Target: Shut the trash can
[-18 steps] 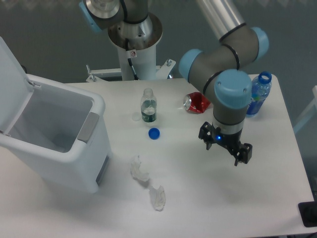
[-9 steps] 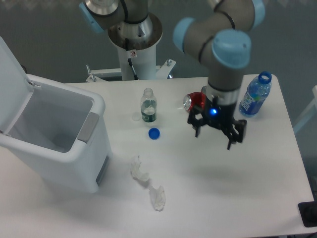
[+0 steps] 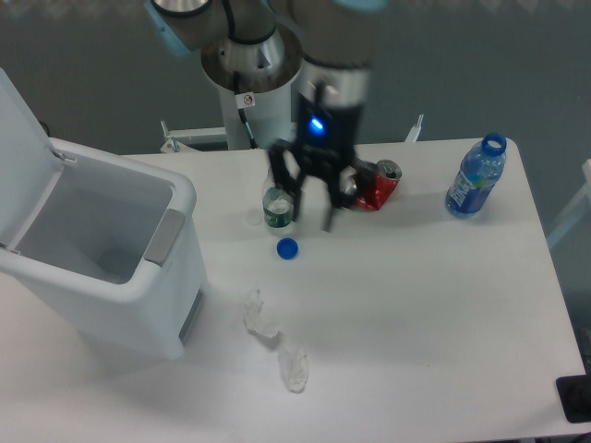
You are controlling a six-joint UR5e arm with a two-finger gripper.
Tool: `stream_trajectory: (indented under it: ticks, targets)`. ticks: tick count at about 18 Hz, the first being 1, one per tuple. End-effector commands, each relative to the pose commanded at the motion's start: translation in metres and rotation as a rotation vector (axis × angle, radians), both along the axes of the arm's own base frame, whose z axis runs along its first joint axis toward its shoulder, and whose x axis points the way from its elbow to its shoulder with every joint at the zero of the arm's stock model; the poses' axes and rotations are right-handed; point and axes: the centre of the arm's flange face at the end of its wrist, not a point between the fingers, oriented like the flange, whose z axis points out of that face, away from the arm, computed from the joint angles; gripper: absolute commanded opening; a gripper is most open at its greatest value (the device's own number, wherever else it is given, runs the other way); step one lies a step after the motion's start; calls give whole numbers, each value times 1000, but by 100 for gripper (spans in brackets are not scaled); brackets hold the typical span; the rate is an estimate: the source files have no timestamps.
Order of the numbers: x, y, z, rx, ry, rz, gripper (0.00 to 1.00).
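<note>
End effector (image 3: pixel 303 196) spread, holding nothing; trash can (image 3: pixel 102 268) lid up

The arm (image 3: pixel 337 46) runs out of the top edge, and the blurred gripper (image 3: pixel 303 191) hides part of the small bottle (image 3: pixel 276 210) and can (image 3: pixel 374 187). The trash can (image 3: pixel 111 268) lid (image 3: pixel 17 129) is cut by the left edge.

The arm is extended downward from above. The gripper (image 3: pixel 303 196) is pointed down. Its fingers (image 3: pixel 276 180) are spread apart, with nothing held.
</note>
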Motion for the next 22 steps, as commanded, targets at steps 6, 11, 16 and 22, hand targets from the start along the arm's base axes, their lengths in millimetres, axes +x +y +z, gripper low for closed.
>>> stream_trajectory:
  ticks: [6,11,16,22]
  targets:
    - [69,-11,57,154,-68,9,3]
    - [128,-7,76,186,-66,-76,2]
    - [185,-2,94,216,16,-266,2]
    - [222,3,106,259,139,-487,2]
